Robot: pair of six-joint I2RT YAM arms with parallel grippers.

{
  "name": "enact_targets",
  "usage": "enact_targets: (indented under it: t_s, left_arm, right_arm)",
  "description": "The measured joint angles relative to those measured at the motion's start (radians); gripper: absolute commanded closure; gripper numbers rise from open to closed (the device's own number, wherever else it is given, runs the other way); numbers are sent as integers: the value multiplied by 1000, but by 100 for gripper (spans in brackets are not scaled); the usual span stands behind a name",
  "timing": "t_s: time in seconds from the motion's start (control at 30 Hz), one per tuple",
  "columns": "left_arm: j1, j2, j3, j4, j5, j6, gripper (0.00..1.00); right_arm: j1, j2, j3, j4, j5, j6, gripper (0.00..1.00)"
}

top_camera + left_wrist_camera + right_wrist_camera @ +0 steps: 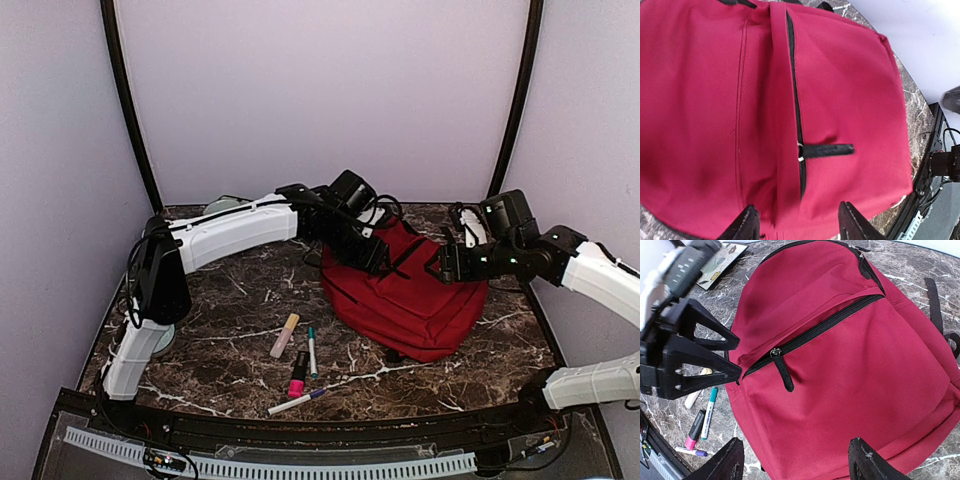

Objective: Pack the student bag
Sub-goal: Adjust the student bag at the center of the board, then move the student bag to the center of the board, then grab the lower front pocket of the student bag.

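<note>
Pale lilac walls enclose a dark brown, white-veined marble tabletop, evenly lit.

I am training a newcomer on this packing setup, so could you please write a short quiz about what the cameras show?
1. True or false: the pens and markers lie inside the large red fabric backpack.
2. The strap-like zip pull on the front pocket is: A black, B white, C yellow.
3. How many pens and markers lie on the dark marble-patterned table?
Key: 1 false, they lie on the table beside the backpack; 2 A; 3 four.
</note>
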Motion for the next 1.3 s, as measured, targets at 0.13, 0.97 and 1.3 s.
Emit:
enact_targets:
  t_s: [0.13, 0.97, 1.3]
  left_arm:
    - [0, 73, 47, 2, -2, 5, 57]
    - [-110, -246, -540, 161, 164, -25, 100]
    - [-100, -251, -560, 202, 161, -58, 100]
  right_arm:
    - [0, 7, 0, -1, 9, -2, 29]
    - [5, -145, -52, 15, -169, -120, 34]
    - [82, -137, -151, 107, -315, -271, 39]
